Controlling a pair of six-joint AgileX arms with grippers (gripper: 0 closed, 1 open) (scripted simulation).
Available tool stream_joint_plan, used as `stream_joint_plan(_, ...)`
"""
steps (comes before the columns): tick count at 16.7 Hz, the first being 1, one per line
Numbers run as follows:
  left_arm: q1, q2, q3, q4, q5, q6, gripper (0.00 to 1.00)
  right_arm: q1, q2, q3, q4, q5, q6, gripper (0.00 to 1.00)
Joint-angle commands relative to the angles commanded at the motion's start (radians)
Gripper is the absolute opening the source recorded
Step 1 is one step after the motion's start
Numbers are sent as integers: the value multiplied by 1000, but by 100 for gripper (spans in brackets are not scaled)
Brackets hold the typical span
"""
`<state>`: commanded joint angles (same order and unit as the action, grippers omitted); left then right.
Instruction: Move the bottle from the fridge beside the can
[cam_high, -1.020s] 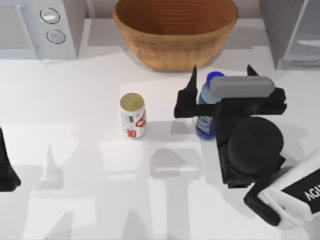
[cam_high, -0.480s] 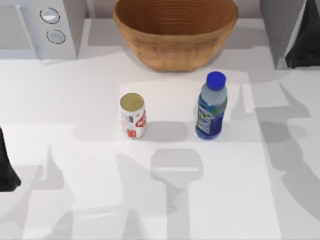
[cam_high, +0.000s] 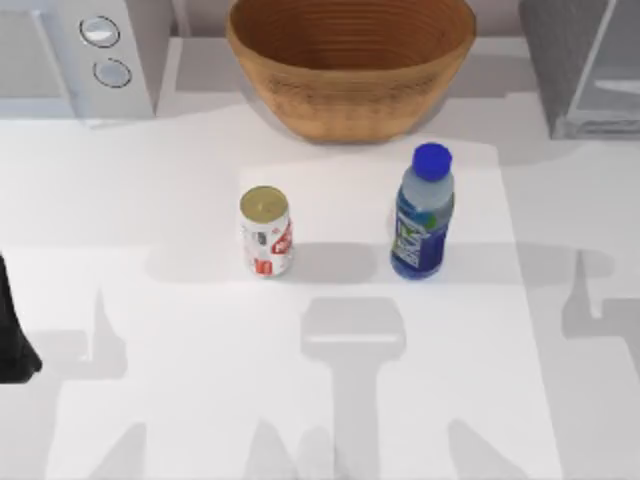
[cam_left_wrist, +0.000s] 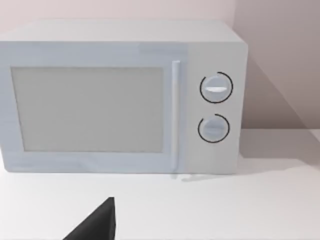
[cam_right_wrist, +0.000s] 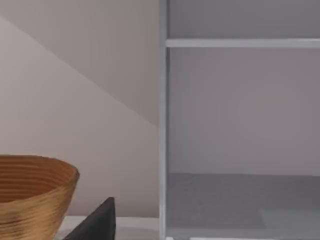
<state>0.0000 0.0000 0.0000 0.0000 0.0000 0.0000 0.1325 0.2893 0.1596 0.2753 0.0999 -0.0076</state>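
Pale, bare wall (cam_right_wrist: 75, 75) closes the room behind a white table (cam_high: 180, 400), whose surface is smooth and matt and crossed by soft grey shadows. At its far edge stand a microwave (cam_high: 80, 50), a woven bowl (cam_high: 350, 60) and the fridge (cam_high: 560, 50). The bottle (cam_high: 422, 215) is out of the fridge. It stands upright and free on the open middle of the table, touched by nothing and level with the can (cam_high: 266, 232). A clear gap lies between the two, so neither is likely to knock the other over. That reads as the wanted end state, and I judge the task done or all but done. The right gripper (cam_right_wrist: 95, 225) sits low before the fridge, looking straight into its open shelves (cam_right_wrist: 240, 150). The bowl is off to one side of it, and it is well apart from the bottle, a sensible withdrawn pose that leaves the bottle undisturbed. Whether it is spread or pressed together cannot be told, though it pinches nothing that I can see. The left arm (cam_high: 12, 340) is parked at the table's left edge. The left gripper (cam_left_wrist: 95, 227) faces the microwave ahead of it, with the can and bottle far off to its side. Its state cannot be told either.
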Motion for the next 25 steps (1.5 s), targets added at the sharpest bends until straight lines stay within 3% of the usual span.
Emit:
stream_joint_plan(5, 0, 0, 0, 0, 0, 0, 100, -117, -259, -140, -246, -89, 6, 100)
stream_joint_plan(13, 0, 0, 0, 0, 0, 0, 100, -130, -296, -148, -286, -98, 7, 100)
stream_joint_plan(16, 0, 0, 0, 0, 0, 0, 100, -133, -368, -89, -383, -95, 7, 100)
stream_joint_plan(25, 0, 0, 0, 0, 0, 0, 100, -133, -764, 236, -1121, -100, 6, 100)
